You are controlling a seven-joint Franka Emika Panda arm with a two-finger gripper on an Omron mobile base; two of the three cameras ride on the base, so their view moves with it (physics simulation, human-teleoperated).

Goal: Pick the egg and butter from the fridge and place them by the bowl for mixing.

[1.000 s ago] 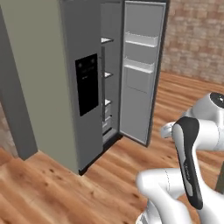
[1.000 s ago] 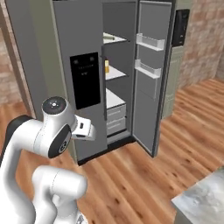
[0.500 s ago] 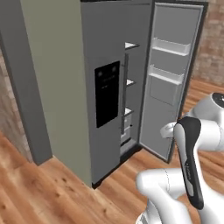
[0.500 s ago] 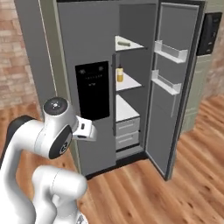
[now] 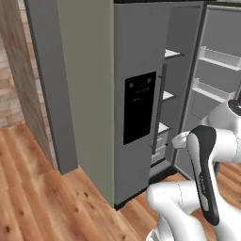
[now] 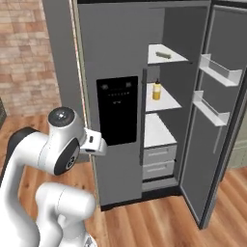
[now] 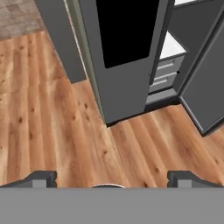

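Since a moment ago my base has driven closer and the fridge [image 6: 120, 96] looms larger in both base views. Nearest, my gripper [image 7: 112, 178] hangs over the wooden floor [image 7: 52, 131], fingers [image 7: 41, 178] spread as wide as they go, holding and touching nothing. Beyond, the right fridge door stands open. Deep inside, the butter [image 6: 163, 56] lies on the top shelf, with a yellow bottle [image 6: 156, 90] one shelf lower.

Tall grey fridge [image 6: 120, 58] with right door open, pale butter [image 6: 163, 56] stick on top shelf
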